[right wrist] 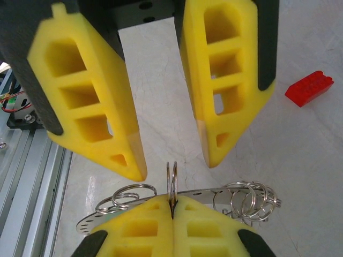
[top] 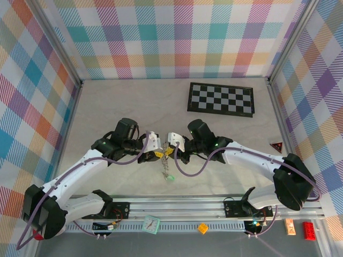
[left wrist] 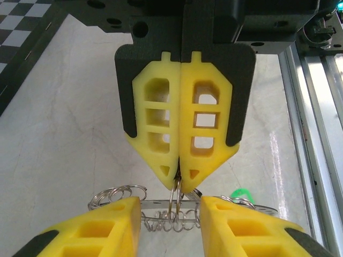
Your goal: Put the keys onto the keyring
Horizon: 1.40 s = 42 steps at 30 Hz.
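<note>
The right gripper [right wrist: 172, 208] is clamped on two upright wire loops of the keyring [right wrist: 195, 191]. The keyring's band runs sideways just past the fingertips, partly hidden by them. Two loops bunch on one side and about four on the other. One green key [left wrist: 241, 193] peeks out, its blade unclear. Facing it, the left gripper [right wrist: 174, 166] is partly open, gripping nothing. One red block [right wrist: 309, 88] lies beyond.

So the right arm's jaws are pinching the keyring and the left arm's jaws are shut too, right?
Not quite: the left arm's jaws stand open, as the left wrist view shows. The right arm's jaws are indeed shut, pinching the keyring.
</note>
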Available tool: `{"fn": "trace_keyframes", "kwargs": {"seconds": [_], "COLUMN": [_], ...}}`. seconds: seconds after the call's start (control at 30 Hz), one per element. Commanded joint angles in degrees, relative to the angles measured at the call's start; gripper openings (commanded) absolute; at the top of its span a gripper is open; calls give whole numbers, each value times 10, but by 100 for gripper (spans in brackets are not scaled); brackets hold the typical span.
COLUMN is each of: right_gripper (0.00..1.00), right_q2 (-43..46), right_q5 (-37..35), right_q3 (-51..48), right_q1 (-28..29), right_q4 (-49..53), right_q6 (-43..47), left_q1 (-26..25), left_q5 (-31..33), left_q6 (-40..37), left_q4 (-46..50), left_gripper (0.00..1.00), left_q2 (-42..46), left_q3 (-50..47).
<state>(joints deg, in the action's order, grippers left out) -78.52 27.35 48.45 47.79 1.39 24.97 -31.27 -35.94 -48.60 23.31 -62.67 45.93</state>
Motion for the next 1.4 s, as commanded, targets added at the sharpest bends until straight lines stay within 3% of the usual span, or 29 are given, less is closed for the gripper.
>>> {"fn": "trace_keyframes", "kwargs": {"seconds": [0.0,0.23,0.5,0.6,0.7,0.97,1.17,1.37], "right_gripper": [0,0,0,20,28,34,35,33], "right_q2": [6,-2,0,23,48,71,51,12], "right_q5": [26,32,24,21,46,90,58,90], "right_q3": [23,29,30,7,-19,-31,-24,4], "right_q1": [0,-1,-1,-15,-45,-58,-58,-57], "right_q4": [0,-1,3,-10,4,32,21,18], "right_q6": [18,16,6,-38,-87,-173,-165,-160], "left_q1": [-2,-4,-4,-4,-4,-6,-6,-10], "left_q5": [-7,0,-26,-35,-45,-38,-43,-39], "left_q6": [-22,-34,-22,-8,16,46,46,36], "left_q4": [-20,-8,-9,-18,-45,-110,-119,-107], "left_gripper": [28,20,0,0,0,0,0,0], "left_q2": [-11,-33,-37,-29,-21,-13,-9,-9], "left_q3": [-6,3,18,13,-1,-30,-36,-35]}}
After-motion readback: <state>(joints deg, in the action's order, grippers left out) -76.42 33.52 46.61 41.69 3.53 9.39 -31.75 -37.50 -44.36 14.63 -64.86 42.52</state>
